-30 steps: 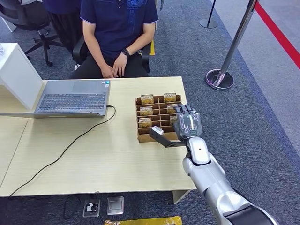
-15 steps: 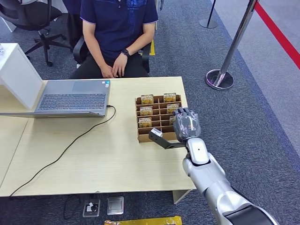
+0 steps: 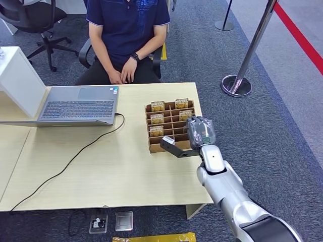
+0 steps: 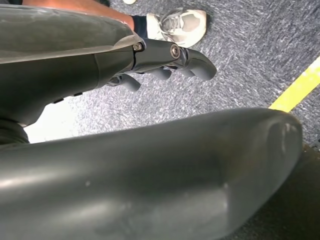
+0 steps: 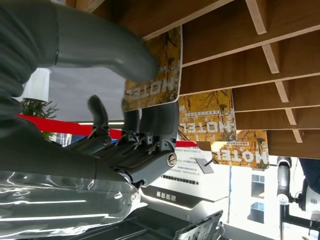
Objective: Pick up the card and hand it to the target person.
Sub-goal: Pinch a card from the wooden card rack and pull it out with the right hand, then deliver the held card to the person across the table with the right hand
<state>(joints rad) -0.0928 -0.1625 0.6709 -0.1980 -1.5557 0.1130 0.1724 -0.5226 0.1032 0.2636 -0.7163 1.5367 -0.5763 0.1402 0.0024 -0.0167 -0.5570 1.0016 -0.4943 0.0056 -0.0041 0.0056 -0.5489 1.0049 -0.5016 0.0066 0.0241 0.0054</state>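
You have a pale wooden table point(image 3: 114, 166) carrying a card rack point(image 3: 170, 126) at its right end. Left of the rack lies an open laptop point(image 3: 78, 106), its black cable point(image 3: 76, 156) trailing toward the near edge.

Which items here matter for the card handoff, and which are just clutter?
Job:
- card, between the right hand's thumb and fingers
- card box with slotted compartments
- other cards standing in the box
- person seated across the table

Clutter:
- laptop
- black cable
- white box
- stanchion
- office chair
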